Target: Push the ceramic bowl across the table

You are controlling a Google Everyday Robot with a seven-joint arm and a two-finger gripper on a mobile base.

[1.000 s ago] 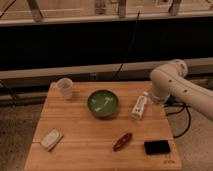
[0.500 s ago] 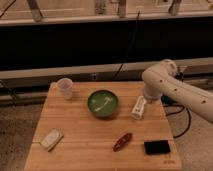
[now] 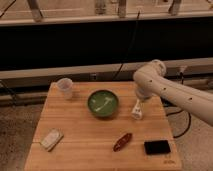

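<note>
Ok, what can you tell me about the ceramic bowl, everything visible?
The ceramic bowl is round, dark green and glazed-looking, with pale streaks inside. It sits upright near the middle of the table, toward its far edge. Nothing touches it: the claw hangs just right of it in the view, apart from the rim.

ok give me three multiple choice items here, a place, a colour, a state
1. Where is the claw?
A) inside the bowl
B) beside the ceramic bowl, on its picture-right
C) off the table, above the floor

2. What colour is the bowl's glaze?
A) dark green
B) red
C) blue

3. How does the bowl sit on the table?
A) upside down
B) on its side
C) upright, opening up

Answers: 1 B, the claw hangs above the table just right of the bowl; 2 A, green with pale streaks inside; 3 C, its inside shows.
</note>
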